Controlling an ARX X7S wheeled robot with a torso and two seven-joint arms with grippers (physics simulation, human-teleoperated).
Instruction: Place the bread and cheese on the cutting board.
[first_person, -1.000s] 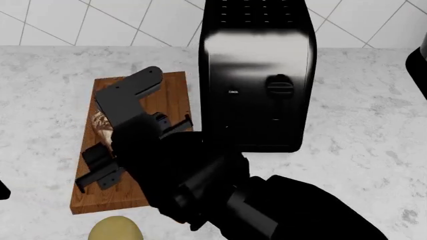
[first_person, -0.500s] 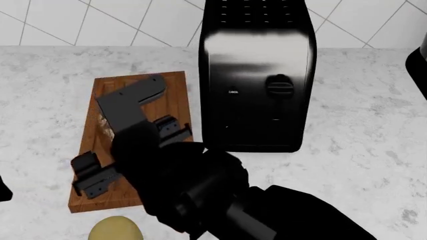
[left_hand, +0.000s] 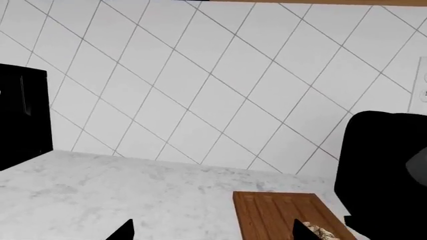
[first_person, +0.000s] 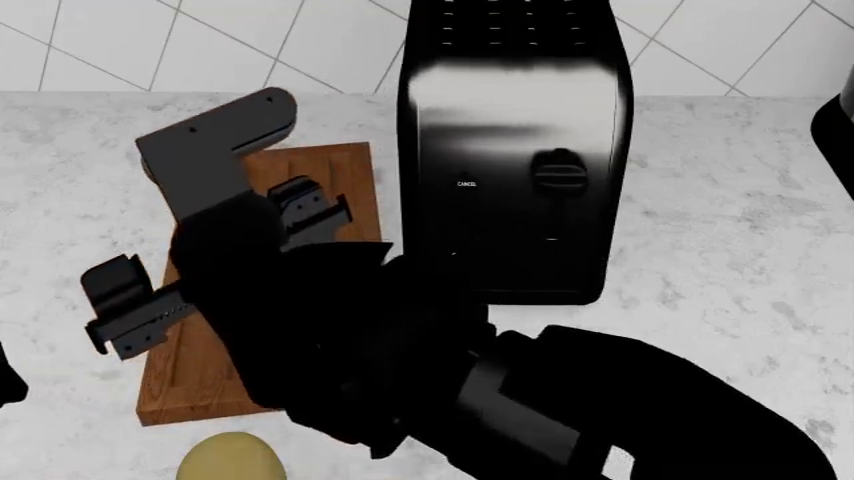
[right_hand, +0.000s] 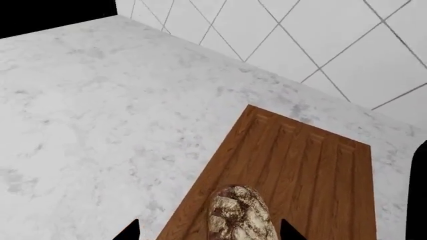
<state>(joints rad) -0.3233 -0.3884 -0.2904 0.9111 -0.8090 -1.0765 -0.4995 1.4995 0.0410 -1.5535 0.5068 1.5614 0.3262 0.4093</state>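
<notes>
The cutting board (first_person: 344, 190) lies on the marble counter just left of the toaster. The bread (right_hand: 239, 216) rests lengthwise on the cutting board (right_hand: 313, 165); the right arm hides it in the head view. My right gripper (first_person: 214, 265) hovers over the board, open, and the loaf shows untouched between its fingertips (right_hand: 130, 231). The cheese (first_person: 230, 460) sits on the counter just in front of the board's near end. My left gripper (left_hand: 213, 235) is open over bare counter left of the board (left_hand: 280, 212), holding nothing. An end of the bread (left_hand: 323, 234) shows beside one fingertip.
A tall black toaster (first_person: 514, 150) stands right of the board against the tiled wall. A black appliance corner (first_person: 838, 120) shows at the far right edge. Another dark block (left_hand: 23, 117) stands on the counter in the left wrist view.
My right gripper has moved left and up from low over the board, its fingers spread wider. The bread, seen by the wrist a second ago, is now hidden in the head view.
</notes>
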